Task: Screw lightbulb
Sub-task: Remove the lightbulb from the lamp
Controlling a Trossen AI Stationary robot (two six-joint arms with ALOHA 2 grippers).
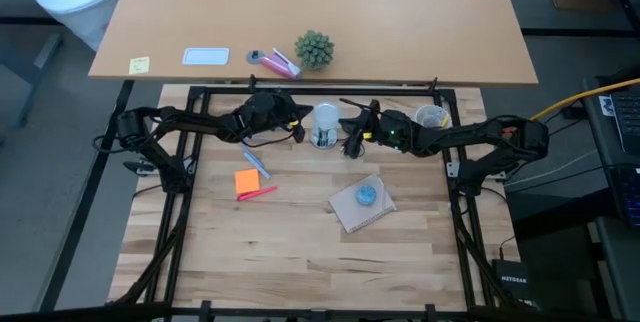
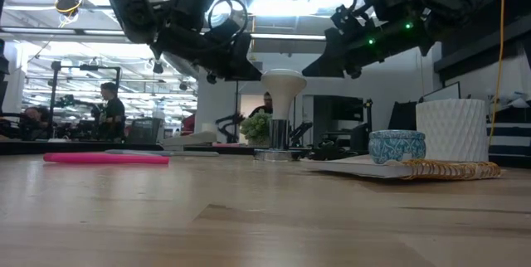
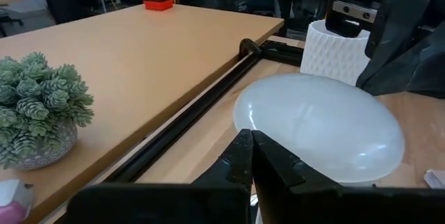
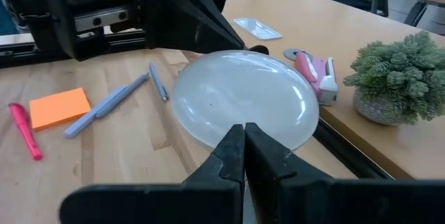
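The lightbulb [image 1: 325, 118], a frosted white globe, stands upright with its grey base in a metal socket [image 2: 278, 138] at the table's far middle. My left gripper [image 1: 300, 130] is shut and nearly level, its tips right at the globe's left side [image 3: 327, 130]. My right gripper [image 1: 351, 145] is shut as well, its tips right at the globe's right side [image 4: 243, 99]. In the low view both grippers hang at the height of the globe's top [image 2: 282, 89], one on each side. My left gripper points its shut fingertips [image 3: 243, 156] level at the globe's left side; whether they touch the glass I cannot tell. My right gripper points its shut fingertips [image 4: 236, 147] level at the globe's right side; whether they touch it I cannot tell either.
A white ribbed cup [image 1: 432, 117] stands just right of the right gripper. A notebook bearing a small blue pot [image 1: 366, 195] lies nearer the front. An orange sticky note [image 1: 248, 181], pens and a pink marker lie front left. A potted plant [image 1: 313, 50] sits on the far table.
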